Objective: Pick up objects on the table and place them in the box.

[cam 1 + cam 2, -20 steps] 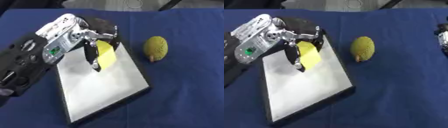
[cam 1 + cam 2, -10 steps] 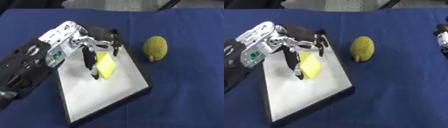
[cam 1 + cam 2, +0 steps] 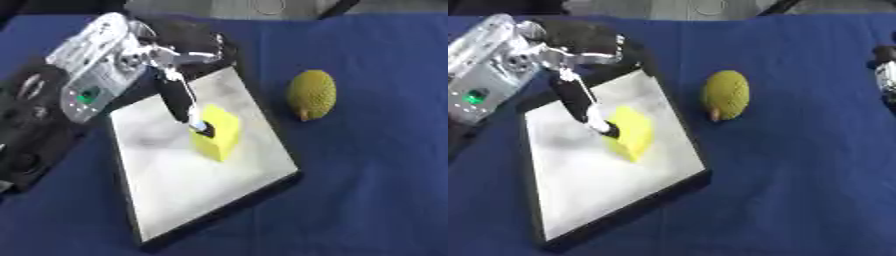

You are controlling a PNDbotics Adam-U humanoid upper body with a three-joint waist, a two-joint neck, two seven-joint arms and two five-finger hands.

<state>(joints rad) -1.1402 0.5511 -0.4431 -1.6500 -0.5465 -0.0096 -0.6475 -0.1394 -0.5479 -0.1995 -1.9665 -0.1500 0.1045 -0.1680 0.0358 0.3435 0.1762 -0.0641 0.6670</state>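
Your blue table [image 3: 376,190] is carrying 1 shallow box [image 3: 184,200], a dark-rimmed tray with a pale grey floor, lying askew with its near corner pointing toward you. The box is holding exactly 1 thing: a yellow block [image 3: 217,132], sitting on the floor a little above the middle and nearer the right rim than the left.

Your left hand [image 3: 144,52] is coming in from the upper left and hanging over the far end of the box. Its fingers [image 3: 178,100] are stretched out and spread rather than curled, with 1 dark fingertip hovering above the block at its left edge; nothing is being gripped.

1 green-yellow bumpy fruit [image 3: 726,94], oval with a small stem end pointing down, is lying on the cloth just right of the box, apart from its rim.

Your right hand [image 3: 885,70] is showing only as a dark part at the right edge of the right eye view, and you cannot tell how its fingers are set.
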